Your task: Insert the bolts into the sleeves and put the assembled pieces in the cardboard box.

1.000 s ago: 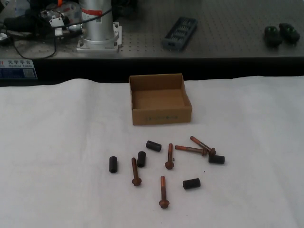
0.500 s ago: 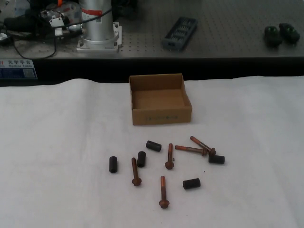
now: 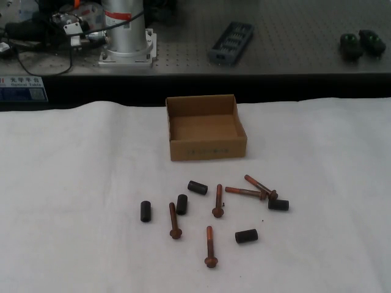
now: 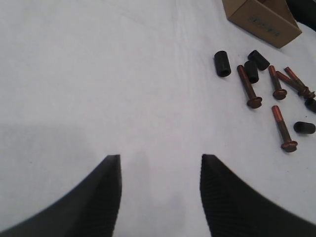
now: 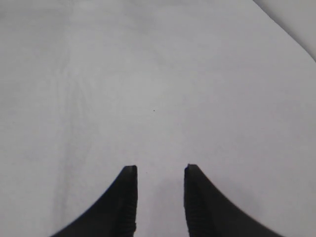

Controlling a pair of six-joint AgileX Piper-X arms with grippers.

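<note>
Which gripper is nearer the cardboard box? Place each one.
Left, probably. The left gripper hangs open over the white cloth, the cardboard box ahead past the bolts; the right gripper hangs over plain cloth.
</note>
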